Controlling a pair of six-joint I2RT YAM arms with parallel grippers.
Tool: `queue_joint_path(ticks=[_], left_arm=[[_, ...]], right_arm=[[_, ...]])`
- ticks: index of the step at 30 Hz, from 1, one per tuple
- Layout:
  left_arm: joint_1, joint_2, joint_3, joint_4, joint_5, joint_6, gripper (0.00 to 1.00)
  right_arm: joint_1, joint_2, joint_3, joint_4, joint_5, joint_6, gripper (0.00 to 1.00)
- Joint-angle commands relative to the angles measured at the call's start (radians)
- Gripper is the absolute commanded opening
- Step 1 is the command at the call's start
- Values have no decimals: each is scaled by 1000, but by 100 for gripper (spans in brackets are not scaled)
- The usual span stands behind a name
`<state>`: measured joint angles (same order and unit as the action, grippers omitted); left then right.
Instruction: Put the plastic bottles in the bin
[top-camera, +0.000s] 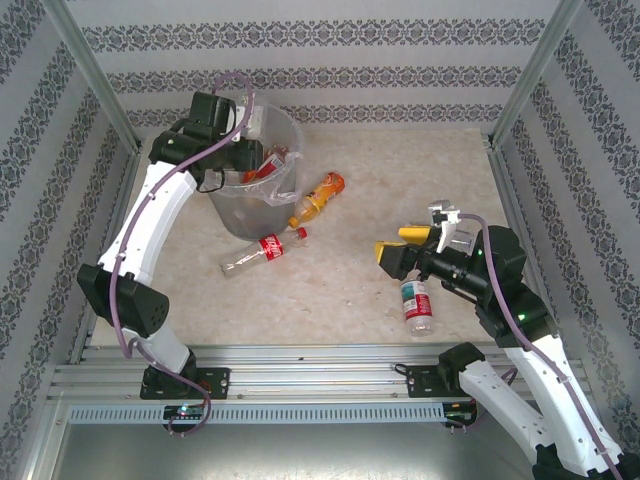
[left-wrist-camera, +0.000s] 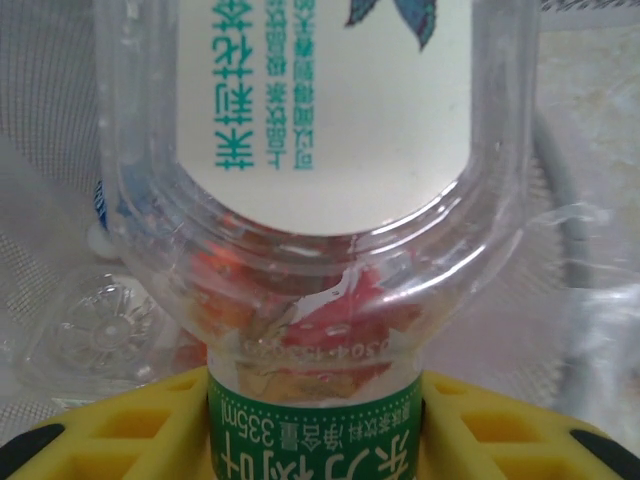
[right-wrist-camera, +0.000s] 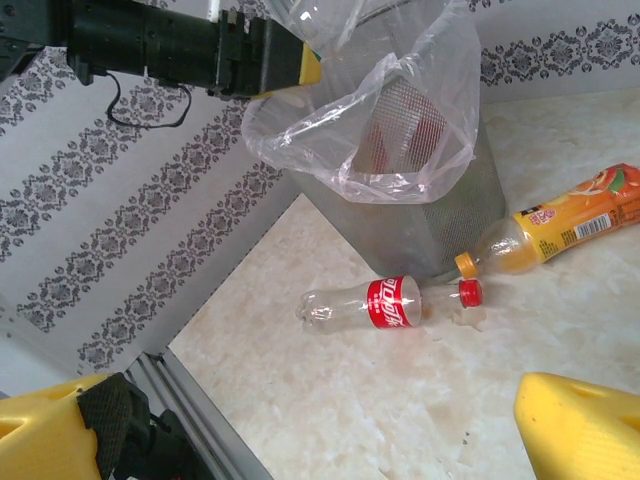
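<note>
Over bin (top-camera: 245, 215), left end effector (left-wrist-camera: 315, 445) clamps bottle (left-wrist-camera: 320, 150)

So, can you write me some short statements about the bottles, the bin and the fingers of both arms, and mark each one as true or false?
1. The left fingers are shut on a clear white-label bottle over the bin. True.
2. The right fingers hold a bottle. False: they are open and empty, above the table.
3. The orange-label bottle lies on the table beside the bin. True.
4. The cola bottle stands upright. False: it lies on its side on the table, near the foot of the bin.
</note>
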<state>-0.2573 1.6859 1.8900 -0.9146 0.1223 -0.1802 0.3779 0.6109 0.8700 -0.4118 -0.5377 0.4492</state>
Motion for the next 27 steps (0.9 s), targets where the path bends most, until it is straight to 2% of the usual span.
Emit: queue_joint_path(ticks=[1,8,13,17,27], left_arm=[[19,13,17,-49,-14,-7,48],[38,69,51,-63,-26,-33,50],[42,95,73,-82,-22,-39,53],[44,118,96,-111,-38,-30,55],[48,95,182,-150,-39,-27,81]], right_arm=[[10,1,-13,20,15,19,98],[12,-15,-18,-22,36,-1,98],[14,43,29,-62,22,-25,98],[15,16,4,-38,64,-11,98],[14,36,15,-51,63,-17,98]])
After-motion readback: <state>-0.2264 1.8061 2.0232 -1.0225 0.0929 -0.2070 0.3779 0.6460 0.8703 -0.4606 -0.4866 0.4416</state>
